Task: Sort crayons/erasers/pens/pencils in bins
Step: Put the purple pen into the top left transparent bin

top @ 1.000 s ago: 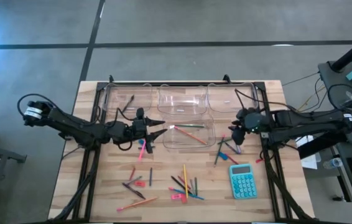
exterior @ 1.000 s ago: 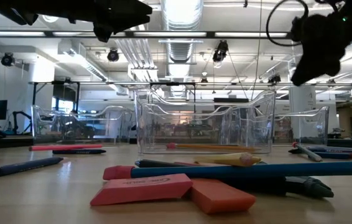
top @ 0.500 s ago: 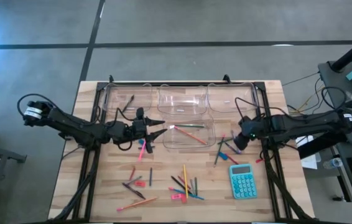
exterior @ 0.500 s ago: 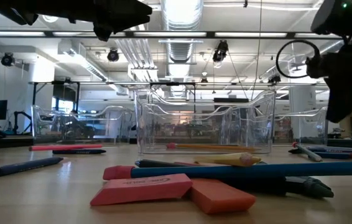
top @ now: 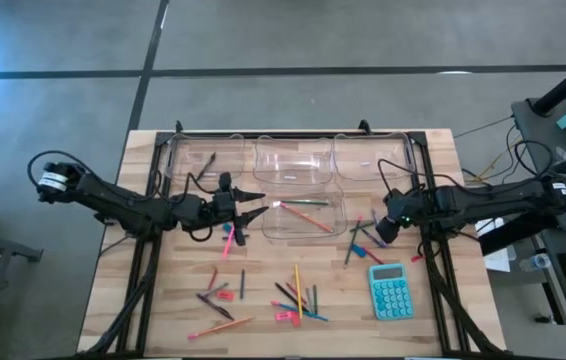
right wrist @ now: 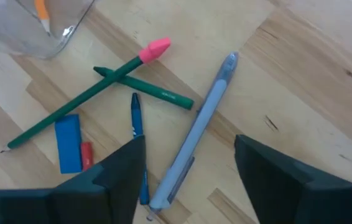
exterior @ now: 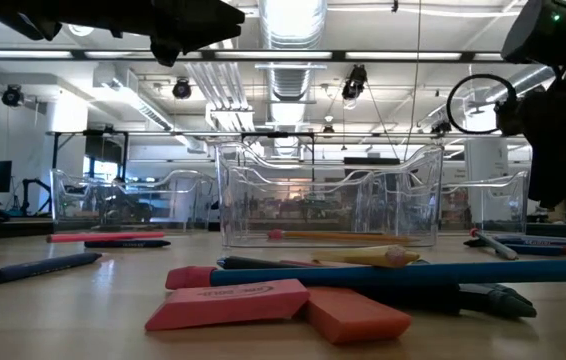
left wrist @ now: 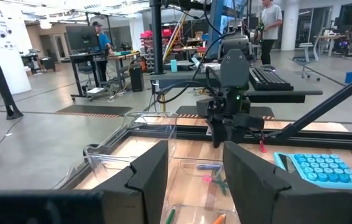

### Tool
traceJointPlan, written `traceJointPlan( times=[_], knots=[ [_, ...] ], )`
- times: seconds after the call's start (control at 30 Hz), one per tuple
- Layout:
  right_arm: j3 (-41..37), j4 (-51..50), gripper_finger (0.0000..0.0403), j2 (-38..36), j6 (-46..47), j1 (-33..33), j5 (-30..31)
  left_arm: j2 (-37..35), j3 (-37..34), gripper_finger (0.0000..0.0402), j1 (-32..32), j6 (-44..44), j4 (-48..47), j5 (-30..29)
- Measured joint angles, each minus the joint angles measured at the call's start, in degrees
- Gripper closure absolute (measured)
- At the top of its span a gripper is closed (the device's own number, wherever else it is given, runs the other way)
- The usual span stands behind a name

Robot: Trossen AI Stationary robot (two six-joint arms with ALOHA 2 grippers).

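Right jaws (right wrist: 188,180) spread wide, empty, low over pale blue pen (right wrist: 196,127) lying on tabletop (right wrist: 313,74) near front bin (top: 303,215).

Risk: blue crayon (right wrist: 137,134) and green crayon (right wrist: 83,102) lie just beside pen; closing could catch two sticks, or pen could roll away.

Left jaws (top: 248,205) part open, nothing between them, hover level at that bin's left wall.
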Motion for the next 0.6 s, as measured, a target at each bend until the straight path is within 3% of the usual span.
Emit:
traceJointPlan(
  times=[0.17, 0.6],
  knots=[
    [-0.6, 0.3, 0.0149, 1.4, 0.5, 0.0, 0.2, 0.0, 0.0, 0.0263, 0.0, 0.0, 0.0, 0.0],
    [-0.8, 4.3, 0.0179, 13.3, 1.2, 0.0, 1.8, 0.1, 0.0, 0.0263, 0.1, 0.0, 0.0, 0.0]
  ],
)
